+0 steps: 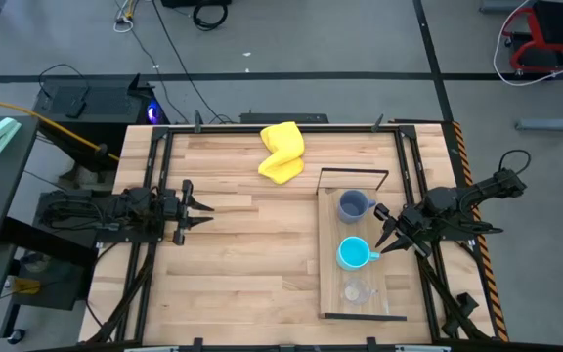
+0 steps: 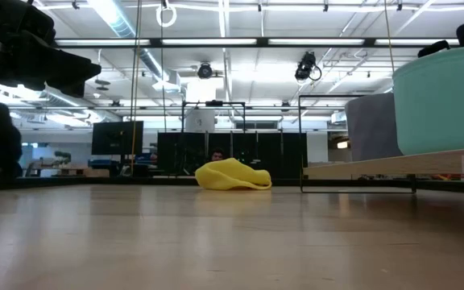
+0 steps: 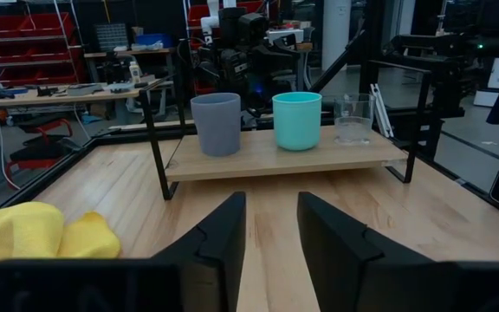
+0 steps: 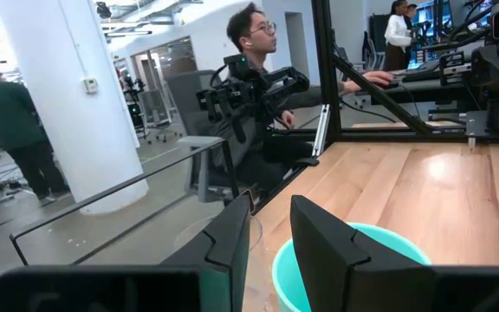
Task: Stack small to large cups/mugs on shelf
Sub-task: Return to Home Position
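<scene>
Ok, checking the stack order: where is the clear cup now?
High view: the clear cup stands on the shelf, right side, beside the cyan mug.

I count one shelf (image 1: 332,235), two mugs on it, the grey-blue mug (image 1: 353,205) and the cyan mug (image 1: 355,253), one clear cup (image 1: 357,290), one yellow cloth (image 1: 282,152), and two two-fingered grippers, the left gripper (image 1: 209,213) and the right gripper (image 1: 379,228).

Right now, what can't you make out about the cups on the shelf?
Low view: clear cup missing, past the right edge or behind the cyan mug, which half hides the grey mug.
Right wrist view: cyan mug mostly hidden by the right pincer.
High view: too small to tell whether that pincer touches the cyan mug.
</scene>
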